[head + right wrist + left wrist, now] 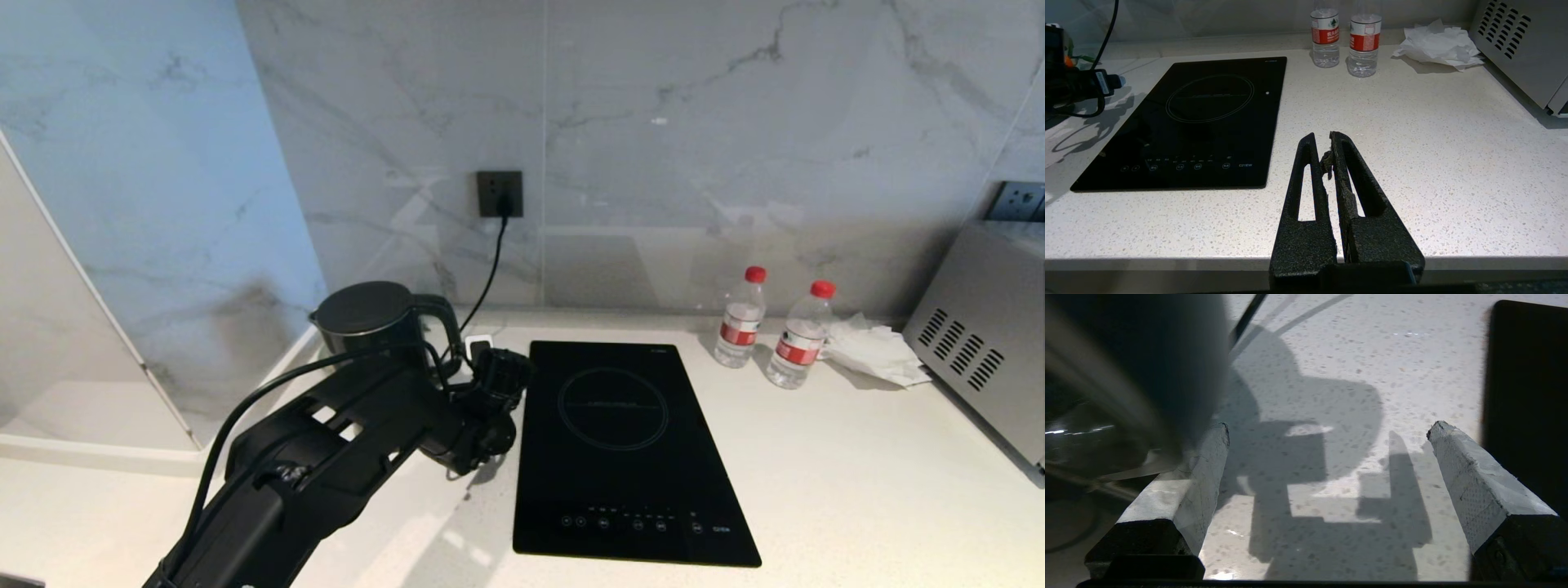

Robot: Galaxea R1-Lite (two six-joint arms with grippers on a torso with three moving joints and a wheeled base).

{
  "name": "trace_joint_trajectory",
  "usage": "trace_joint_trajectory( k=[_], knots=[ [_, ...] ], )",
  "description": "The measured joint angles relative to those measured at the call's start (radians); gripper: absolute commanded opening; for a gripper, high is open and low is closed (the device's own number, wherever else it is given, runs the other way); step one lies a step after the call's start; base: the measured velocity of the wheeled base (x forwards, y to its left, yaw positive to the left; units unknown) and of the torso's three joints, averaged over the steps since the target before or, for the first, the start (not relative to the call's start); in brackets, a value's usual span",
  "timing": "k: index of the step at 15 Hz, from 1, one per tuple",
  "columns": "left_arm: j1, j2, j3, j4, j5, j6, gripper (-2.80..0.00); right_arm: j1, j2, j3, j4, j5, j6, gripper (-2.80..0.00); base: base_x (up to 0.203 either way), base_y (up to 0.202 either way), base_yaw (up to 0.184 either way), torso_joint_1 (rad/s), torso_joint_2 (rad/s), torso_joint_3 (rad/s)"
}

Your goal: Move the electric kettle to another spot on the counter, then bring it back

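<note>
Fingers (1208, 465) of left gripper (1327, 428) spread wide, empty, beside electric kettle (371, 322) on counter (816, 474); glossy, rigid, likely heavy — take looped handle (441, 322).

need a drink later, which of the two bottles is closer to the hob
The left bottle, with its neighbour on its right, toward the tissue, farther from the hob.

Kitchen, domestic type. I work at a white speckled counter (857, 482) with a black glass induction hob (624, 457) set into it. Grey-veined marble wall panels (694, 147) behind, carrying a dark wall socket (500, 193) with a plugged cord. Electric kettle (371, 322) in the corner. Two water bottles (740, 328), crumpled tissue (878, 351), a vented steel appliance (980, 359) alongside.
</note>
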Motion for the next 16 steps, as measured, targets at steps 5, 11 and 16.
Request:
trace_joint_trajectory(
  k=[5, 11, 16],
  knots=[
    [-0.002, 0.021, -0.029, 0.032, 0.000, 0.007, 0.00, 0.000, 0.000, 0.000, 0.000, 0.000, 0.000, -2.80, 0.000, 0.000, 0.000, 0.000, 0.00, 0.000],
    [-0.003, 0.028, -0.031, 0.052, -0.006, 0.012, 0.00, 0.000, 0.000, 0.000, 0.000, 0.000, 0.000, -2.80, 0.000, 0.000, 0.000, 0.000, 0.00, 0.000],
    [-0.024, 0.007, -0.006, 0.058, 0.001, -0.021, 0.00, 0.000, 0.000, 0.000, 0.001, -0.001, 0.000, -2.80, 0.000, 0.000, 0.000, 0.000, 0.00, 0.000]
  ],
)
